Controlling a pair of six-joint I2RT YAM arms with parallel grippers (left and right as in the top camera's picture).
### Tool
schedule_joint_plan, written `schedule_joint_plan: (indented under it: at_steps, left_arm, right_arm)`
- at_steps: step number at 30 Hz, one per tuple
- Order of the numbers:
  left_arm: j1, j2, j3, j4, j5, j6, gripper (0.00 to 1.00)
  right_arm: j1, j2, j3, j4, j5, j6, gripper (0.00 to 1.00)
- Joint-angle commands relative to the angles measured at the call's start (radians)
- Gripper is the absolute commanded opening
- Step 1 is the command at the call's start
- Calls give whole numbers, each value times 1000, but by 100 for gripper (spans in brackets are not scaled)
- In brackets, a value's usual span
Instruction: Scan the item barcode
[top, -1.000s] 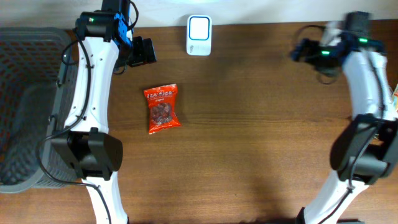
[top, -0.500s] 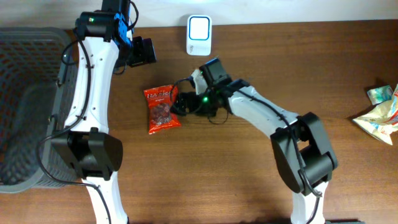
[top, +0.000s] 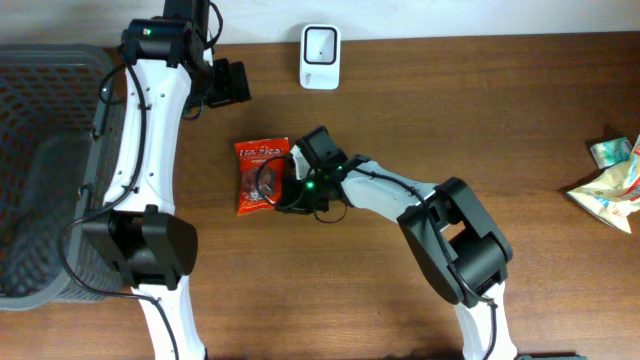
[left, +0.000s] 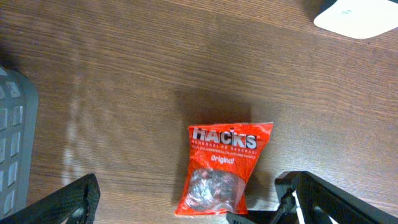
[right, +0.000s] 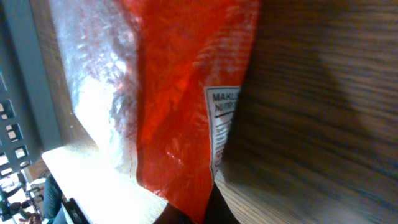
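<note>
While right jaws clamp the candy-filled Hacks packet | left jaws wide, holding nothing | basket contents unclear

Overhead straight down on table; left wrist above red packet; right wrist close on it.

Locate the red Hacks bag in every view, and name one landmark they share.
Overhead: Hacks bag left of centre, below-left of the white device.
Left wrist: lower centre, label upright.
Right wrist: close up, filling the left and middle.
Shared landmark: the brown wooden table around it.
</note>
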Motion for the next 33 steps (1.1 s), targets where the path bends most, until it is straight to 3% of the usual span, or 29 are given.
schedule_joint_plan:
  at_steps: [1, 4, 7, 10, 13, 15, 18, 22, 29, 30, 32, 33]
  left_arm:
    - [0, 6, 2, -1, 8, 5, 99]
    - [0, 6, 2, -1, 8, 5, 99]
    - [0, 6, 2, -1, 8, 5, 99]
    - [0, 6, 2, -1, 8, 5, 99]
    - [0, 6, 2, -1, 8, 5, 99]
    - [0, 6, 2, -1, 8, 5, 99]
    - [0, 6, 2, -1, 7, 5, 99]
    - [0, 6, 2, -1, 8, 5, 99]
    - [0, 6, 2, -1, 8, 5, 99]
    - [0, 6, 2, -1, 8, 5, 99]
    - [0, 6, 2, -1, 8, 5, 99]
    - [0, 6, 2, -1, 8, 5, 99]
  right_arm:
    - [-72, -28, -8, -68, 33, -157, 4]
    - [-174, -161, -7, -268, 195, -216, 4]
    - [-203, -345, -7, -460, 535, -249, 4]
    - [-203, -466, -7, -529, 747, -249, 4]
    - [-203, -489, -7, -599, 1136, -249, 4]
    - [-203, -489, -7, -616, 1225, -249, 4]
    - [-203, -472, -8, -591, 1185, -254, 4]
    - [-172, -348, -9, -508, 1109, -386, 4]
    - [63, -238, -9, -289, 1051, -398, 5]
    - [75, -238, -9, -282, 1006, -398, 15]
    - [80, -238, -9, -253, 780, -371, 16]
    - [80, -238, -9, -241, 725, -348, 26]
